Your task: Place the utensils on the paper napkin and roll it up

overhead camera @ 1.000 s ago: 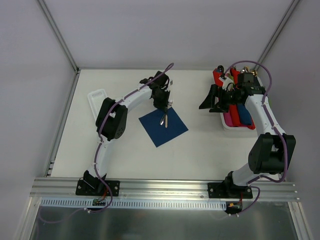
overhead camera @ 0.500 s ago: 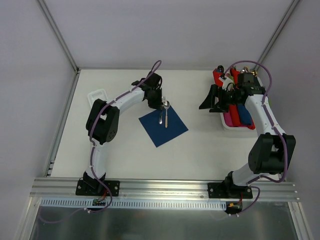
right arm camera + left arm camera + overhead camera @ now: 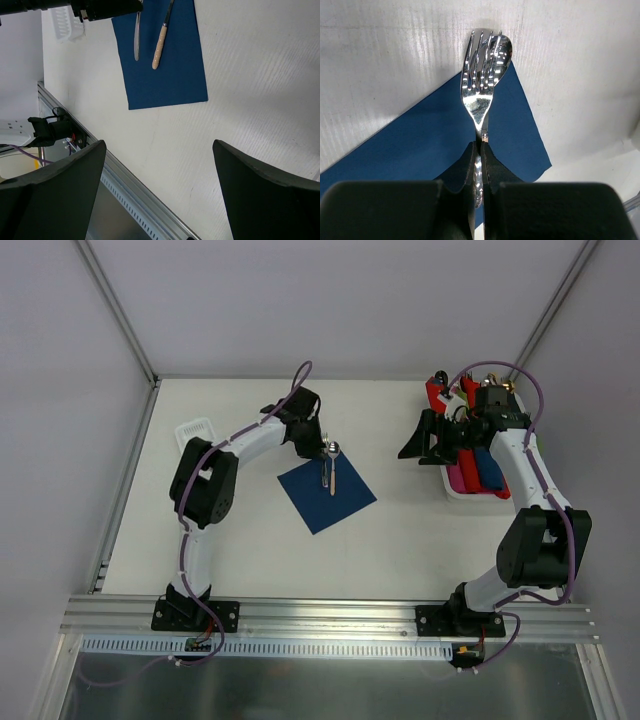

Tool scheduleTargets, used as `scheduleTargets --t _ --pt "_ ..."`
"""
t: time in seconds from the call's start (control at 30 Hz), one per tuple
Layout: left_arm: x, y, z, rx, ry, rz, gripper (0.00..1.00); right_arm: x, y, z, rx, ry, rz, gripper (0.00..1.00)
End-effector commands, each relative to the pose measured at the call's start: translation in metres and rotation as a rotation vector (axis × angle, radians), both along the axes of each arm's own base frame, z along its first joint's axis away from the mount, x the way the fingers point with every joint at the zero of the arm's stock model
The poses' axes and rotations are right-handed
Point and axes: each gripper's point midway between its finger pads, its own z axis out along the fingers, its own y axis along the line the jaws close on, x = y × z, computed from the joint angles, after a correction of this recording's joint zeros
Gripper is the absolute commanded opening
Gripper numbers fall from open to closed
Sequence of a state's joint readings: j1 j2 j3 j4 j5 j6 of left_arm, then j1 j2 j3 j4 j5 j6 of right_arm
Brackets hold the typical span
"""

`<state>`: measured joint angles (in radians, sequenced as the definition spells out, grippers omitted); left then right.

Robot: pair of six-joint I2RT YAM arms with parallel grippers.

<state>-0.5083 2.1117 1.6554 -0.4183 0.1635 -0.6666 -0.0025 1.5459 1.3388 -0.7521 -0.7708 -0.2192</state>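
- Fork [image 3: 479, 95] pinched at the neck by left claw [image 3: 479, 149], fingers nearly touching; tines overlapping spoon [image 3: 504, 47] bowl, top centre of left wrist view.
- Both over upper corner of navy paper napkin [image 3: 327, 498], spread flat on counter [image 3: 400, 540], centre of overhead view.
- Right claw [image 3: 157, 147] spread wide, holding nothing, upper right of overhead view.

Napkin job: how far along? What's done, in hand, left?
Done: the spoon lies on the flat navy napkin, its bowl just past the far edge.
In hand: the left gripper is shut on the fork, tines over the spoon's bowl; not yet released.
Left: let go of the fork, then roll. The napkin shows no fold. The right gripper is open and empty.
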Motion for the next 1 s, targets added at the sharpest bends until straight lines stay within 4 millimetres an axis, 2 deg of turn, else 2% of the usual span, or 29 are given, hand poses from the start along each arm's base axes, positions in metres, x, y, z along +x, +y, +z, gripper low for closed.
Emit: scheduleTargets --t 0.0,0.2,0.57,0.97 --pt "0.005 -0.006 -0.002 -0.034 -0.002 -0.024 0.00 -0.003 0.000 0.008 -0.001 -0.037 0.014 0.92" --pt "0.009 -0.003 -0.006 0.009 -0.041 -0.099 0.00 -0.002 0.001 0.007 -0.001 -0.033 0.013 0.92" --pt "0.006 -0.004 -0.019 -0.001 0.000 -0.091 0.00 -0.002 0.000 0.006 -0.002 -0.030 0.013 0.93" --pt "0.008 -0.006 -0.024 0.010 -0.011 -0.143 0.00 -0.002 0.000 0.004 -0.001 -0.026 0.014 0.92"
